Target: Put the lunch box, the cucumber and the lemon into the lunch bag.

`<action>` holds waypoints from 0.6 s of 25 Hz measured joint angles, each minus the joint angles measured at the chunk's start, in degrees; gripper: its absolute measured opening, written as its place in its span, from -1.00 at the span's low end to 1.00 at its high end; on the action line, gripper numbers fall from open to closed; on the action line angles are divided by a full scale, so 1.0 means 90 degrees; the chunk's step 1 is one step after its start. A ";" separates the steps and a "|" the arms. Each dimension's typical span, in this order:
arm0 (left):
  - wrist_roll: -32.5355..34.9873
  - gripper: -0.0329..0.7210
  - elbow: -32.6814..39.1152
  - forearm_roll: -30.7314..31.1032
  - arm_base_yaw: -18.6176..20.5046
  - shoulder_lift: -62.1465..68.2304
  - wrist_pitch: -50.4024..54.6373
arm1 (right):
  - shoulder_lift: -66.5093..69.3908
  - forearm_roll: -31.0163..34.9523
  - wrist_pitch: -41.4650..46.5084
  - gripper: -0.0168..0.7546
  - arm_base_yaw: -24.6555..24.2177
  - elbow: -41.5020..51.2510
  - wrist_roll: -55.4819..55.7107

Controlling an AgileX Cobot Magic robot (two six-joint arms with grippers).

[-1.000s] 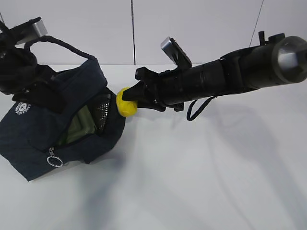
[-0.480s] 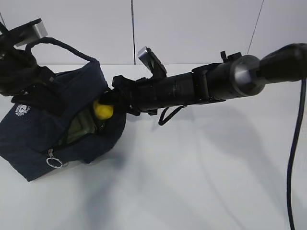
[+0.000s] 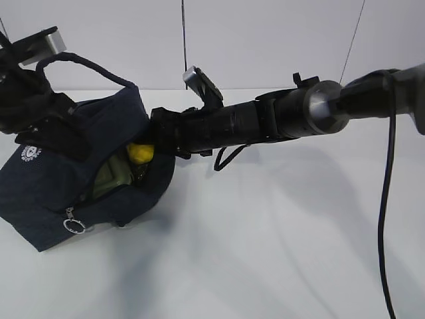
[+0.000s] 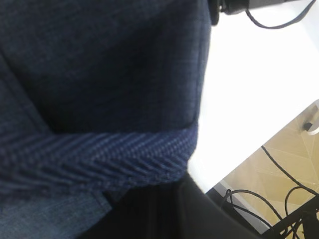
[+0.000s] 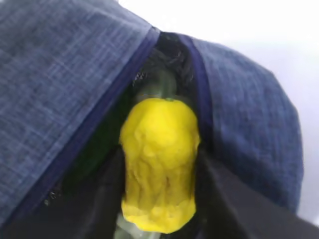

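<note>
One slip looks possible: the right gripper (image 5: 159, 199) is letting go of the lemon (image 5: 159, 164) at the lunch bag (image 3: 46, 193) mouth; released early, it could roll out. Left gripper holds the bag handle (image 4: 99, 154), pressed together.

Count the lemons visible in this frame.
1. The lemon sits at the bag mouth between the right gripper fingers; the bag's inside is mostly hidden, so more could be unseen.

Right arm stretched leftward, its end effector (image 3: 151, 143) fingers flanking something, left end effector (image 3: 30, 106) clamped shut, arm raised.
</note>
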 joint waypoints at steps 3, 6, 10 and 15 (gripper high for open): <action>0.0011 -0.94 0.0000 0.0000 0.0000 0.0000 0.0028 | 0.0000 -0.0073 0.0046 0.17 0.0000 0.0000 0.0000; 0.0011 -0.94 0.0000 0.0000 0.0000 0.0000 0.0031 | 0.0000 -0.0159 0.0241 0.24 -0.0027 0.0000 0.0027; 0.0011 -0.94 0.0000 0.0000 0.0000 0.0000 0.0041 | 0.0000 -0.0413 0.0622 0.25 -0.0195 0.0000 0.0264; 0.0011 -0.94 0.0000 0.0000 0.0000 0.0000 0.0041 | -0.0039 -0.1371 0.1073 0.13 -0.0612 -0.0004 0.0740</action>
